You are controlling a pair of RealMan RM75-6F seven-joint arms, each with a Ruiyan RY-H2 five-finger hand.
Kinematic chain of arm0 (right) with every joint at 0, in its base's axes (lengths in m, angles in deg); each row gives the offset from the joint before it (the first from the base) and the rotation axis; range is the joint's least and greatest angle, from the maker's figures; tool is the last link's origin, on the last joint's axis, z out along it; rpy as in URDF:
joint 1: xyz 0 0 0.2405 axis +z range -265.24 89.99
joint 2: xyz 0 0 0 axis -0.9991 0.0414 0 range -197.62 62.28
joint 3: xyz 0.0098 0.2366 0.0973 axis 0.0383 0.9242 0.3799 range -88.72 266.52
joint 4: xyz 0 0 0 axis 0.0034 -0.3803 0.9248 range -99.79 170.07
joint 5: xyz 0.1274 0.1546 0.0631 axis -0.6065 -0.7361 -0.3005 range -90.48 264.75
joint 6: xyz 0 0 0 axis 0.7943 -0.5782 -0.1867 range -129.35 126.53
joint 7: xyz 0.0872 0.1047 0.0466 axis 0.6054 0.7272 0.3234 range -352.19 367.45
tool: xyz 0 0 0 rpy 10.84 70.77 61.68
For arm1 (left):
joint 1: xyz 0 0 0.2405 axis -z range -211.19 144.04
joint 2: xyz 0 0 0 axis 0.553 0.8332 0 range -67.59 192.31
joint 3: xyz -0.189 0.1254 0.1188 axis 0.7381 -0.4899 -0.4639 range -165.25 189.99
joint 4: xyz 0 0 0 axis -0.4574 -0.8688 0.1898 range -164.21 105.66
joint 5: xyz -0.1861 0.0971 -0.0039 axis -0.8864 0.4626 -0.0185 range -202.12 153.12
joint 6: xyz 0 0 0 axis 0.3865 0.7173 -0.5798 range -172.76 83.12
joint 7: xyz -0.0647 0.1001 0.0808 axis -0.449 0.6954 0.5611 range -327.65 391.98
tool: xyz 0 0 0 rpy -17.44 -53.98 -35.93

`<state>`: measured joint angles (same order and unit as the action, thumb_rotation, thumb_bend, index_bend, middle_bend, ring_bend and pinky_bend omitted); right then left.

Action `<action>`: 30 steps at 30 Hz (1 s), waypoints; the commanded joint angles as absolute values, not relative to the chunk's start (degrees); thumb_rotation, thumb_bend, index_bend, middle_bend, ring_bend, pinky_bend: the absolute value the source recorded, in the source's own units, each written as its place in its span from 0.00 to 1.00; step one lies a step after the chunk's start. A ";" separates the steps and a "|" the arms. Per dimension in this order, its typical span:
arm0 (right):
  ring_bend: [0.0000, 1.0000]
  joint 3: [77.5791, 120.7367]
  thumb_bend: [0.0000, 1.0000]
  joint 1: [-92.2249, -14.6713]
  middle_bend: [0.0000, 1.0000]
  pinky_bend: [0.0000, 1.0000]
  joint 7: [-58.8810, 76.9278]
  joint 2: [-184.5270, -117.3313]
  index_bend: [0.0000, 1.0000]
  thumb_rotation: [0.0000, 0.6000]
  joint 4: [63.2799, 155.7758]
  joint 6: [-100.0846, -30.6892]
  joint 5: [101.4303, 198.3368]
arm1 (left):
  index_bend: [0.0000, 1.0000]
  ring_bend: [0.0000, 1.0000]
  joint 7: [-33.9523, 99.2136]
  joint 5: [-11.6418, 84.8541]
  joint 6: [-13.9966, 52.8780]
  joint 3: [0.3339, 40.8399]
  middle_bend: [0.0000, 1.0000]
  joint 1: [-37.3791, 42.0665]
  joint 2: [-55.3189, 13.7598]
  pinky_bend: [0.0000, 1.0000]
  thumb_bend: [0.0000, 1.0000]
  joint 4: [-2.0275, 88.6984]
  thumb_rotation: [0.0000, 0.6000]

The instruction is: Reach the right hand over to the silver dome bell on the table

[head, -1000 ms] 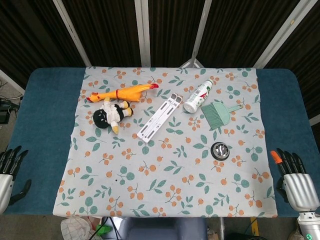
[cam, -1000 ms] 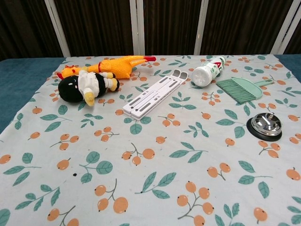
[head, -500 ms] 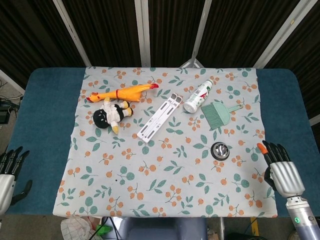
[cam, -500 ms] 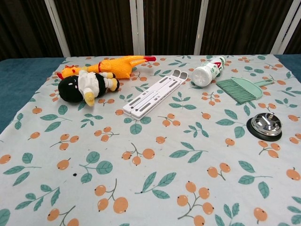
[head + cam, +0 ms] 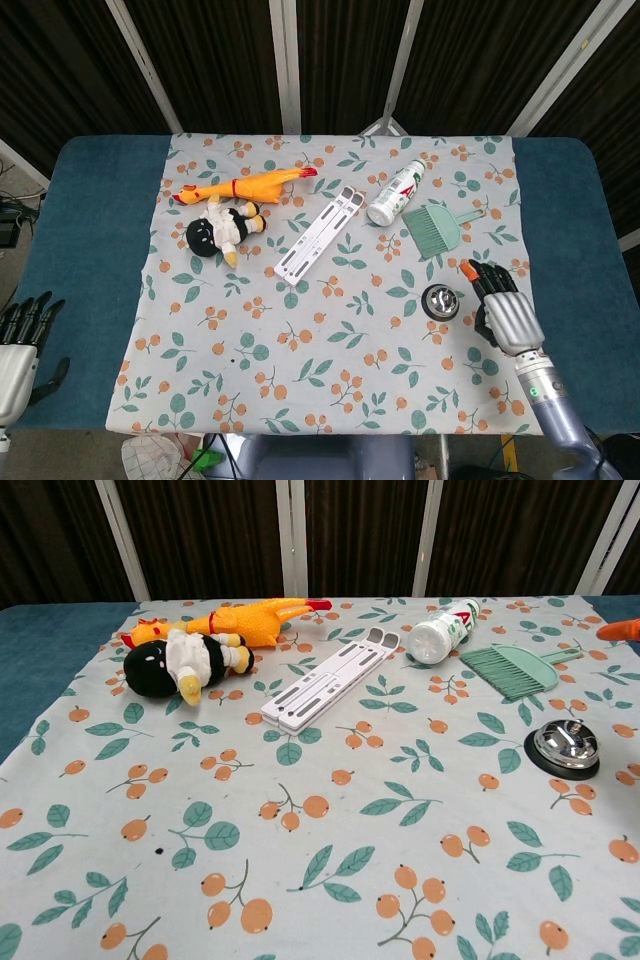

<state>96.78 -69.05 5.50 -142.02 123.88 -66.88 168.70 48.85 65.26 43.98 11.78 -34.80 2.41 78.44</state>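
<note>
The silver dome bell (image 5: 440,301) (image 5: 566,746) sits on its black base on the floral cloth, right of centre. My right hand (image 5: 504,312) hovers just to the right of it, fingers apart and pointing away from me, holding nothing. An orange fingertip (image 5: 620,630) of that hand pokes in at the right edge of the chest view. My left hand (image 5: 22,345) stays at the table's near left corner, fingers apart and empty.
A green dustpan brush (image 5: 433,228) and a white bottle (image 5: 396,192) lie beyond the bell. A white folding stand (image 5: 320,232), a black-and-white plush doll (image 5: 222,229) and a yellow rubber chicken (image 5: 245,185) lie further left on the floral cloth (image 5: 330,350).
My right hand has moved left and forward from the table's right edge to just beside the bell. The left hand has drifted slightly to the right.
</note>
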 commanded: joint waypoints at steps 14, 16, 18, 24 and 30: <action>0.00 97.14 1.00 -63.67 0.00 0.00 2.21 -154.45 0.00 1.00 114.87 -61.81 165.05 | 0.09 0.00 48.75 63.37 43.56 12.48 0.00 -34.44 2.36 0.00 0.52 78.19 1.00; 0.00 97.08 1.00 -63.16 0.00 0.00 1.69 -155.84 0.00 1.00 113.30 -61.43 164.73 | 0.09 0.00 48.69 63.15 43.48 12.53 0.00 -34.39 2.40 0.00 0.52 78.16 1.00; 0.00 97.10 1.00 -62.75 0.00 0.00 1.35 -156.99 0.00 1.00 111.80 -61.30 164.53 | 0.09 0.00 48.60 62.99 43.45 12.59 0.00 -34.35 2.41 0.00 0.52 78.12 1.00; 0.00 97.18 1.00 -61.64 0.00 0.00 2.43 -160.33 0.00 1.00 106.62 -60.91 164.24 | 0.09 0.00 48.56 62.40 43.32 12.80 0.00 -34.19 2.39 0.00 0.52 77.98 1.00; 0.00 96.41 1.00 -61.28 0.00 0.00 4.63 -162.16 0.00 1.00 103.43 -60.59 164.65 | 0.09 0.00 49.07 62.13 42.97 12.75 0.00 -33.97 2.20 0.00 0.52 78.01 1.00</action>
<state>96.62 -61.40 4.24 -161.77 103.89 -60.69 164.54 49.08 62.13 42.98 12.75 -33.98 2.21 78.01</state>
